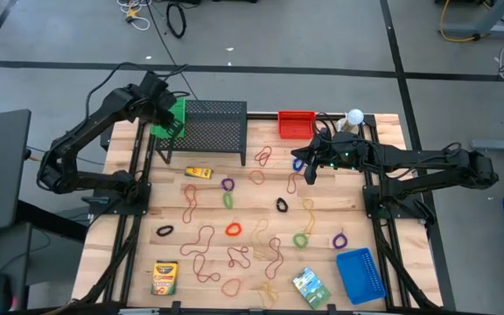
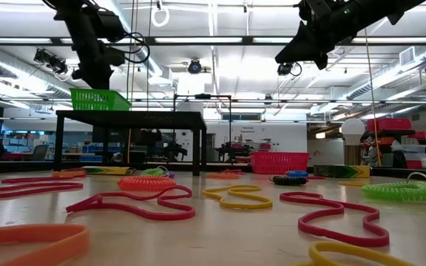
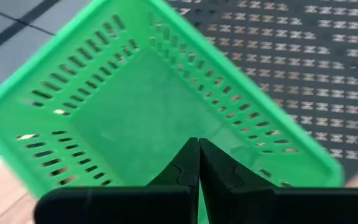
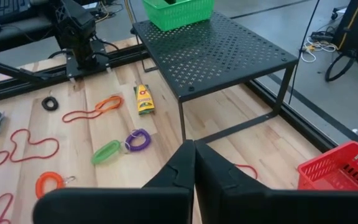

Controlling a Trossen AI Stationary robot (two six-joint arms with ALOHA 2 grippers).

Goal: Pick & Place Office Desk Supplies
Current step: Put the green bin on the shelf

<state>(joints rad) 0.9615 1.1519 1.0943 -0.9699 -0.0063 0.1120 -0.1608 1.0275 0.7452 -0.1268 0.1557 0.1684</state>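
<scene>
The left gripper (image 3: 199,163) hangs over the green basket (image 1: 170,120) on the black rack (image 1: 214,127), fingers pressed together on nothing. The right gripper (image 4: 194,163), likewise closed and empty, hovers near the red basket (image 1: 296,123). Both baskets look empty — the rubber bands (image 1: 233,229) and crayon boxes (image 1: 164,277) lie across the bench (image 1: 322,197). Thin loops could easily be missed by closed fingers.

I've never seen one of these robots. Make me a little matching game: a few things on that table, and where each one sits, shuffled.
Things:
1. green basket
2. red basket
3. blue basket
4. crayon box

Places:
A. near edge of the table, on the left arm's side
B. on top of the black mesh rack
C. far edge, beside the white ball
D. near edge, on the right arm's side

Pairs: 1-B, 2-C, 3-D, 4-A
</scene>
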